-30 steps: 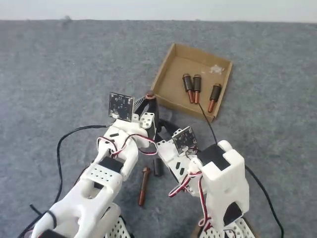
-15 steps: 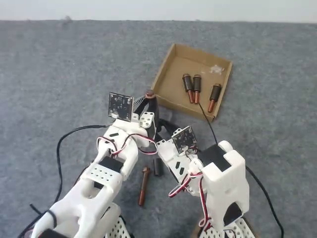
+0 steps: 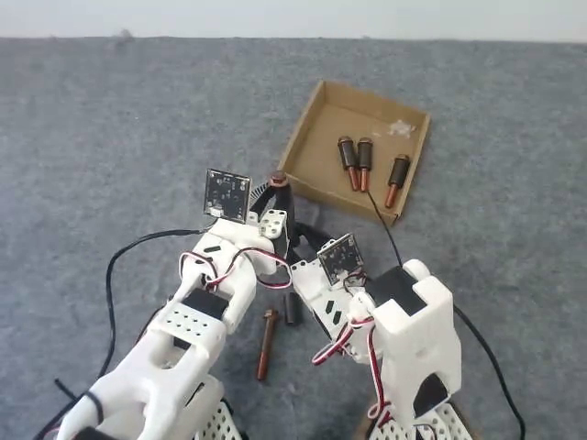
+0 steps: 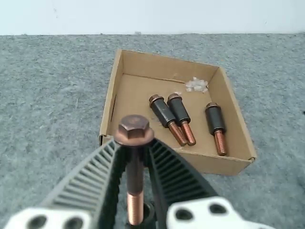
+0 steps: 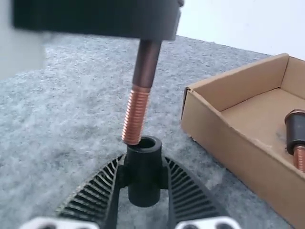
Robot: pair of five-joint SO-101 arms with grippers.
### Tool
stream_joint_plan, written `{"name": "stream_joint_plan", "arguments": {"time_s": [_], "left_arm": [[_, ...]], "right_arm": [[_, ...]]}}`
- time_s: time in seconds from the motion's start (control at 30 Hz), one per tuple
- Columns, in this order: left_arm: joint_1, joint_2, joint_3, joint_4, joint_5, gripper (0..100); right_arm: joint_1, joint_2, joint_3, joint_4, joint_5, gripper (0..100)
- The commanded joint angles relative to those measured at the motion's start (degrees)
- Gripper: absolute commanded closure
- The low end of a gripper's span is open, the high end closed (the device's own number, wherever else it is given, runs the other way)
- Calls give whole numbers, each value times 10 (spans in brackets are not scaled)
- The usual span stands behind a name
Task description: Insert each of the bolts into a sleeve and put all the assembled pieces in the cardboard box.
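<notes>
1. Setting: a grey carpeted worktop (image 3: 110, 119) with the open box (image 3: 332, 124) lying just beyond the two arms
2. Left tool (image 4: 135, 149): clenched on a bolt (image 4: 135, 130), head up and thread down, beside the box's near corner
3. Right tool (image 5: 143, 165): clenched on a sleeve (image 5: 142, 183), upright with its bore facing up, directly under that bolt
4. Step in hand: insertion. The thread tip sits at the sleeve's mouth, apparently a little off-centre toward one rim, and has not yet entered
5. Next move, as judged: centre the tip over the bore, keep the two axes in line, then lower the bolt through
6. Count:
   - three assembled pieces in the box (image 3: 349, 162), (image 3: 365, 163), (image 3: 397, 179)
   - one bolt and one sleeve held
   - one loose bolt (image 3: 266, 344) and one loose sleeve (image 3: 292, 308) on the worktop between the arms
   - five bolts, five sleeves and one box in all
</notes>
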Motion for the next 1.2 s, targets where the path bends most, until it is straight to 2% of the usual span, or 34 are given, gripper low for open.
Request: {"name": "stream_joint_plan", "arguments": {"time_s": [0.0, 0.6, 0.77, 0.9, 1.17], "left_arm": [[5, 5, -4, 12, 7, 991], [6, 4, -1, -25, 7, 991], [-14, 10, -7, -98, 38, 991], [-12, 5, -12, -55, 38, 991], [-15, 10, -29, -54, 58, 991]], "right_arm": [[7, -39, -11, -4, -5, 992], [19, -40, -13, 0, -5, 992], [11, -41, -12, 11, -5, 992], [13, -41, -12, 11, -5, 992], [14, -41, -11, 10, -5, 992]]}}
